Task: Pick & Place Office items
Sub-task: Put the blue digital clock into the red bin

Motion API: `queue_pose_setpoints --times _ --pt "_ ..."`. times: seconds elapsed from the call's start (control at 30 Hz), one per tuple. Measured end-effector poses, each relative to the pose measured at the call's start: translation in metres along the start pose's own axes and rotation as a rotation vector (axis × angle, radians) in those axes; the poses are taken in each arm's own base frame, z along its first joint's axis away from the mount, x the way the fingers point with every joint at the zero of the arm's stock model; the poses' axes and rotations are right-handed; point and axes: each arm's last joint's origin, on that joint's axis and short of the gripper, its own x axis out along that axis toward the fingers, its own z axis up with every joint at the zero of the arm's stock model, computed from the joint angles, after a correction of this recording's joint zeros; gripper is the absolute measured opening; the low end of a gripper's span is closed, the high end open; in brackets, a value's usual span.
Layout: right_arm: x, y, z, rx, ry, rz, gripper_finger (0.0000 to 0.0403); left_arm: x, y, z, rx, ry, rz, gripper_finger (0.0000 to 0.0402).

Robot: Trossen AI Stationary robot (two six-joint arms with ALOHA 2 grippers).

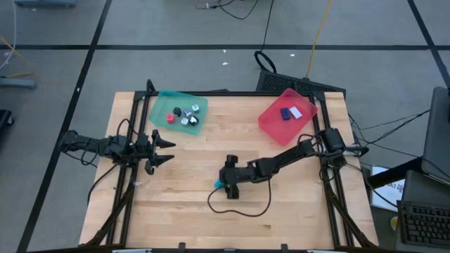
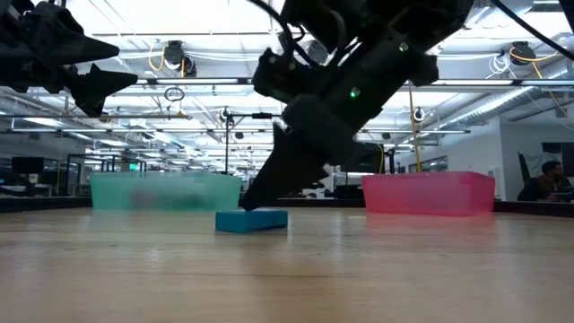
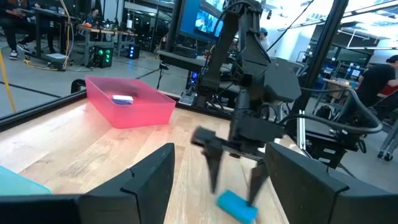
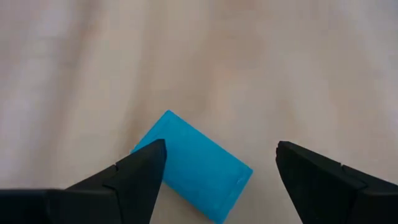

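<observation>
A bright blue block lies flat on the wooden table near its middle, also seen in the high view and the low view. My right gripper slants down over it, open, with one finger at the block's corner and the other well off to the side. My left gripper waits open at the table's left, level and above the table. Several small pieces lie in the teal tray. A dark blue piece and a white piece lie in the red tray. My right gripper comes at the bright blue block slanting down from the table's right. One fingertip stands right at the block's edge. I cannot tell whether it touches. The block rests flat on the table.
The teal tray stands at the far left and the red tray at the far right of the table. A dark cable loops on the table just near of my right gripper. Bare wood lies toward the near edge.
</observation>
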Motion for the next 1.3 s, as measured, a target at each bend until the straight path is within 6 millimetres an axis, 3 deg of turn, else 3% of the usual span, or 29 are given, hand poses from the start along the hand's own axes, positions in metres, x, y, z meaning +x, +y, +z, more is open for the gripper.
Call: queue_pose_setpoints --times 0.17,0.4,0.83,1.03,1.2,1.3 --pt "0.0 0.003 -0.001 -0.1 0.023 0.192 0.0292 0.0 0.0 0.0 0.0 0.0 0.001 0.0253" --pt "-0.001 0.006 -0.002 -0.244 0.01 0.216 0.0292 0.0 0.0 0.0 0.0 0.0 0.0 0.0253" --pt "-0.01 0.012 0.004 -0.202 -0.028 0.499 0.0292 0.0 0.0 0.0 0.0 0.0 0.001 0.0253" --pt "-0.011 0.012 -0.001 -0.215 0.032 0.482 0.0292 0.0 0.0 0.0 0.0 0.0 0.001 0.0253" --pt "-0.015 0.014 -0.001 -0.121 0.068 0.313 0.0292 0.0 0.0 0.0 0.0 0.0 0.001 0.0253" --pt "-0.018 0.02 -0.004 -0.19 0.088 0.226 0.0292 0.0 0.0 0.0 0.0 0.0 0.001 0.0253"
